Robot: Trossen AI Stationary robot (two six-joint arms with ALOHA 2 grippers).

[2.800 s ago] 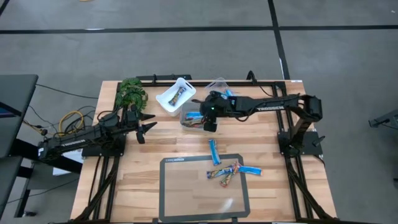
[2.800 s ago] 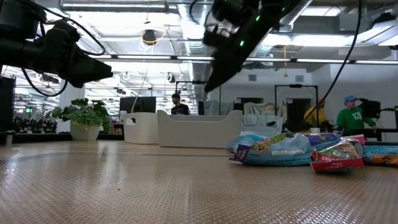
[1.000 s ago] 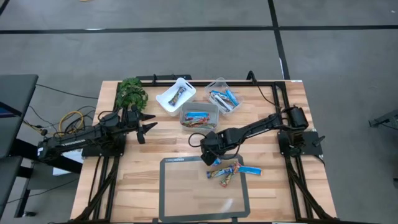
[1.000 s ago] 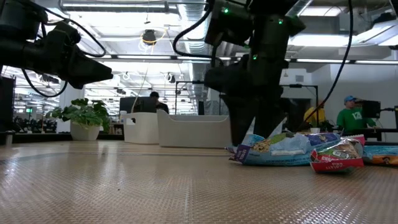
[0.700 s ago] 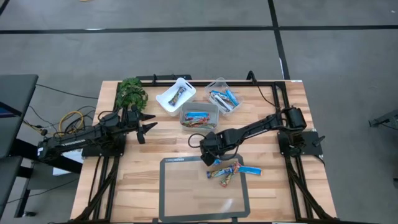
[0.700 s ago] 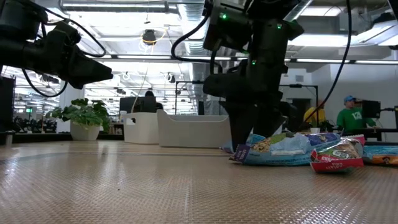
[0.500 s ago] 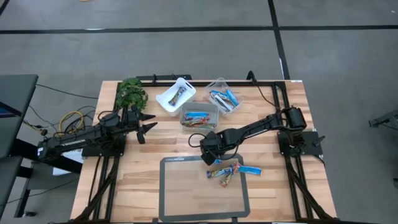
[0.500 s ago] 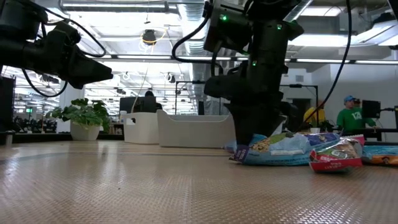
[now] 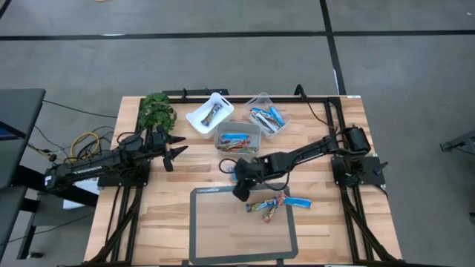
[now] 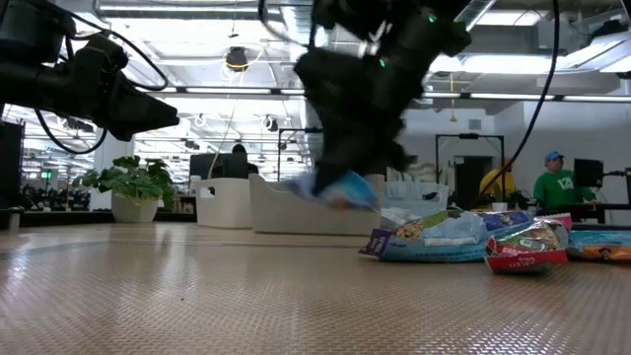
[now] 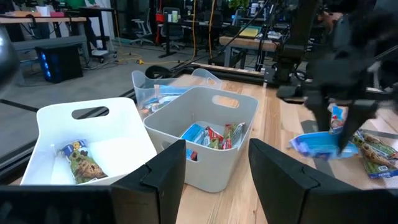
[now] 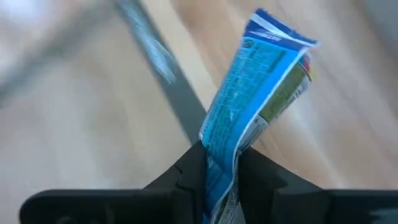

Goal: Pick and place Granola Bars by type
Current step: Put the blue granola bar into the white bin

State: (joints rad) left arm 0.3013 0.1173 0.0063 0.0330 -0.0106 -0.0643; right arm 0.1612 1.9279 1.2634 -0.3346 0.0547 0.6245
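Note:
My right gripper (image 9: 239,187) hangs over the table's middle, just beyond the dark-framed mat (image 9: 243,225), shut on a blue granola bar (image 12: 261,81). In the low view the bar (image 10: 335,189) hangs clear of the table. More granola bars (image 9: 269,205) lie in a loose pile on the mat's far right corner, with a blue one (image 9: 300,202) flat beside them. My left gripper (image 9: 172,152) waits open at the table's left, level, with nothing between its fingers (image 11: 165,180). My right gripper pinches one end of the blue bar's wrapper (image 12: 225,146) between its two fingers (image 12: 193,168). The fingers slant down from the table's right side. The rest of the bar sticks out past the fingertips, tilted and lifted clear of the table.
At the back stand a white bin (image 9: 209,113) with one bar, a grey bin (image 9: 237,139) with mixed bars and a clear tub (image 9: 263,117) with blue bars. A green plant (image 9: 156,111) sits at the far left corner. People move in the room beyond.
My right gripper has shut on the blue bar that lay by the mat's far edge and has lifted it clear of the table. It has moved down overall and toward the mat while tipping and rolling. The pile of bars has shifted slightly.

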